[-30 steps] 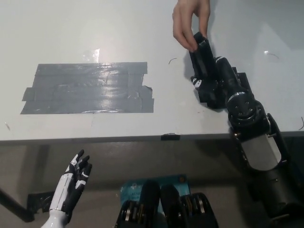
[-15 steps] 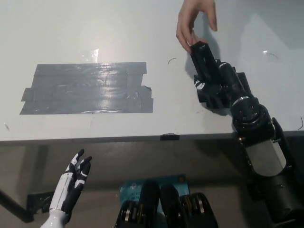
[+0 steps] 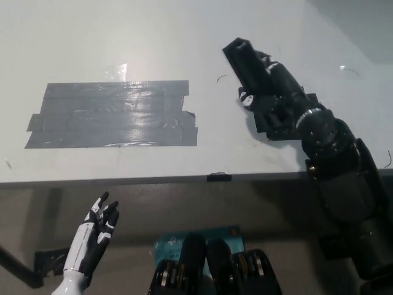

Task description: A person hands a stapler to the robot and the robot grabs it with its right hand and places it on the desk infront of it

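A black stapler sticks out up and to the left from my black right hand, which is shut on it above the right part of the white desk. Whether the stapler touches the desk I cannot tell. My white left hand rests at the lower left, below the desk's front edge, with its fingers apart and nothing in it.
A large patch of grey tape covers the desk's left middle. A small black tab sits on the front edge. Thin dark wire scraps lie at the right.
The person's hand has let go of the stapler and left the view. My right hand has swung the stapler to the left and tilted it. The left hand has not moved.
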Motion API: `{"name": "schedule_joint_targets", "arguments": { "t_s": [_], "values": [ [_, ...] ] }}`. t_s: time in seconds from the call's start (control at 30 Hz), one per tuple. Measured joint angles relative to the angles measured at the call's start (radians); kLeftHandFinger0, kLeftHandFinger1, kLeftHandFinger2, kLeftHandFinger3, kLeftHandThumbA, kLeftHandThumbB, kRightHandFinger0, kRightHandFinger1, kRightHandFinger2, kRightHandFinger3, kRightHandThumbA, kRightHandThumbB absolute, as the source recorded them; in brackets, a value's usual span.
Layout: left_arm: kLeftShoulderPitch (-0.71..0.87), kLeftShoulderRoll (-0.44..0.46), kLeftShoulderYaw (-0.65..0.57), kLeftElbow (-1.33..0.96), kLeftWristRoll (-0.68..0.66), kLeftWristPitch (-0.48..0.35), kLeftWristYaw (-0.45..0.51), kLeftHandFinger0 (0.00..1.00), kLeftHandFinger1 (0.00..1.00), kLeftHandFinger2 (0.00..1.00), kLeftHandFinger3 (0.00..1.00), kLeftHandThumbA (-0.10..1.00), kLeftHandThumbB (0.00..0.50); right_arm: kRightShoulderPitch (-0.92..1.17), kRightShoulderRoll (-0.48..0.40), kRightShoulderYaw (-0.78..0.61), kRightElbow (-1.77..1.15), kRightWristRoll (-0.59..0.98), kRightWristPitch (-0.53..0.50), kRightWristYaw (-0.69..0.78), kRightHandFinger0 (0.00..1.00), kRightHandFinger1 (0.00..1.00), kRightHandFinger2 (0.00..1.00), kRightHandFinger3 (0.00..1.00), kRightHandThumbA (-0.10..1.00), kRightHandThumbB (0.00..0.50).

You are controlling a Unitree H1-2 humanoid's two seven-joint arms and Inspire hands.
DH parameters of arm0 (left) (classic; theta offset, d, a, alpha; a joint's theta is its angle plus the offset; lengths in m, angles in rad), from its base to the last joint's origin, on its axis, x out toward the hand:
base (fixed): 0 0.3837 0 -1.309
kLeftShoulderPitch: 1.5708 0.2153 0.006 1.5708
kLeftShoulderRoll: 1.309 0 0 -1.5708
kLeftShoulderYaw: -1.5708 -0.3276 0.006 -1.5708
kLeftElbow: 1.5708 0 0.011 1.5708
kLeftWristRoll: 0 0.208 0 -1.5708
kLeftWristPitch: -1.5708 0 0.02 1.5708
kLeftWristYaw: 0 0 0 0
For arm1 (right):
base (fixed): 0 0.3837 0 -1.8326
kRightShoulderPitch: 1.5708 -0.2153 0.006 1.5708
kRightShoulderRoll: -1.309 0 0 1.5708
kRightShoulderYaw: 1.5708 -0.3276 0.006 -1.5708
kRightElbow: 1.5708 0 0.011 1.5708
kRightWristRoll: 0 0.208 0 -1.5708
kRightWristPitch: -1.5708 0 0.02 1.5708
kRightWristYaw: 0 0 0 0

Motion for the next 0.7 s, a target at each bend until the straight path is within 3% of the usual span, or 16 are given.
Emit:
{"name": "schedule_joint_targets", "arguments": {
  "t_s": [0.23, 0.43, 0.5, 0.67, 0.7],
  "values": [
    [-0.006, 0.001, 0.0, 0.0, 0.002, 0.0, 0.0, 0.96, 0.91, 0.87, 1.0, 0.86, 0.36, -0.054, -0.012, 0.119, 0.193, -0.008, -0.005, 0.069, 0.11, 0.62, 0.89, 0.91, -0.1, 0.174],
    [-0.012, 0.002, -0.001, 0.0, 0.001, 0.0, 0.0, 0.97, 0.9, 0.87, 1.0, 0.86, 0.354, -0.085, -0.017, 0.182, 0.286, -0.015, -0.06, 0.089, 0.06, 0.6, 0.91, 0.95, -0.1, 0.185],
    [-0.014, 0.002, -0.001, 0.0, 0.001, 0.0, 0.0, 0.95, 0.9, 0.87, 1.0, 0.86, 0.362, -0.096, -0.018, 0.197, 0.308, -0.022, -0.074, 0.09, 0.12, 0.65, 0.97, 0.99, -0.1, 0.181],
    [-0.014, 0.003, -0.001, 0.0, 0.001, 0.0, 0.0, 0.94, 0.9, 0.87, 0.98, 0.84, 0.36, -0.119, -0.027, 0.234, 0.352, -0.033, -0.102, 0.098, 0.21, 0.67, 0.98, 0.91, -0.1, 0.191],
    [-0.014, 0.003, -0.001, 0.0, 0.001, 0.0, 0.0, 0.93, 0.9, 0.86, 0.97, 0.84, 0.36, -0.121, -0.028, 0.238, 0.355, -0.034, -0.106, 0.1, 0.25, 0.66, 0.93, 0.86, 0.1, 0.22]
  ]
}}
